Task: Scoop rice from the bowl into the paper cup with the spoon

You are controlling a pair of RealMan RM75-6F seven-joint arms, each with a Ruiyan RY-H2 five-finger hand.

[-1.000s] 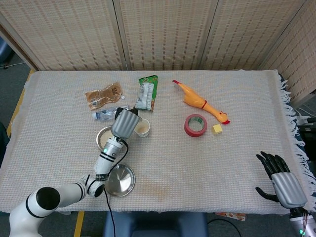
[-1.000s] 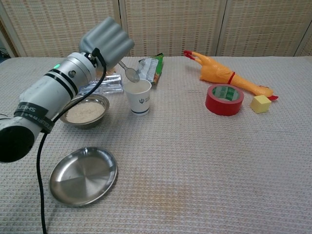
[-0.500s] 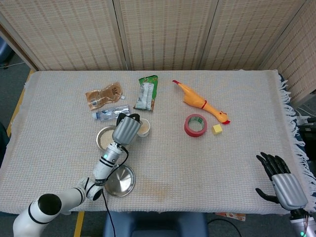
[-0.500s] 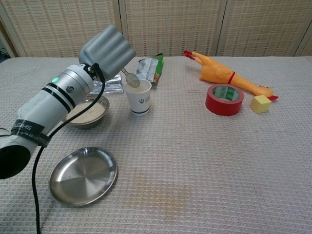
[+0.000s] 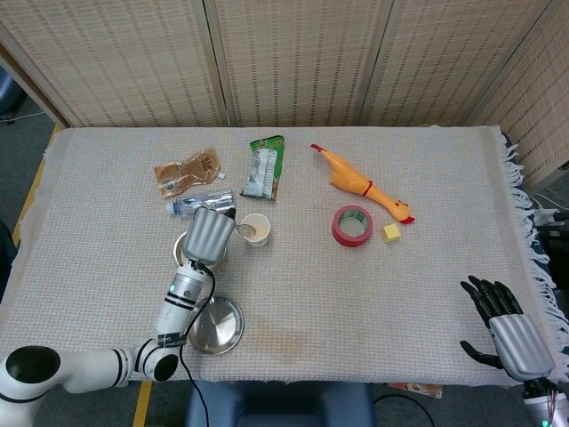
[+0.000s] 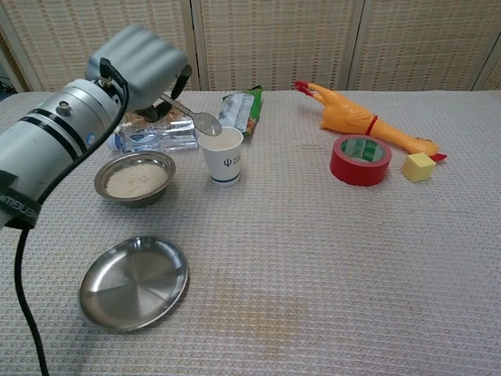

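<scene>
Steel bowl [image 6: 135,178], holding white rice [image 6: 136,180], sits toward the table's left edge. White paper cup [image 6: 222,156] stands upright just right of it. Metal spoon [image 6: 193,116] hangs tilted, its head over the cup's left rim.

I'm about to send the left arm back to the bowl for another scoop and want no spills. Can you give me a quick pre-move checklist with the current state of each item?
1. Spoon gripped by the left hand: ok, the handle runs into the fingers.
2. Spoon emptied: cannot tell; the spoon's bowl hangs at the cup's rim, its contents unclear.
3. Paper cup upright: ok, standing beside the bowl with rice inside.
4. Bowl has rice left: ok, a pale layer covers its bottom.
5. Path from cup to bowl: ok, nothing lies between them; the water bottle lies behind the bowl.
6. Right hand out of the way: ok, at the right table edge, holding nothing.
</scene>
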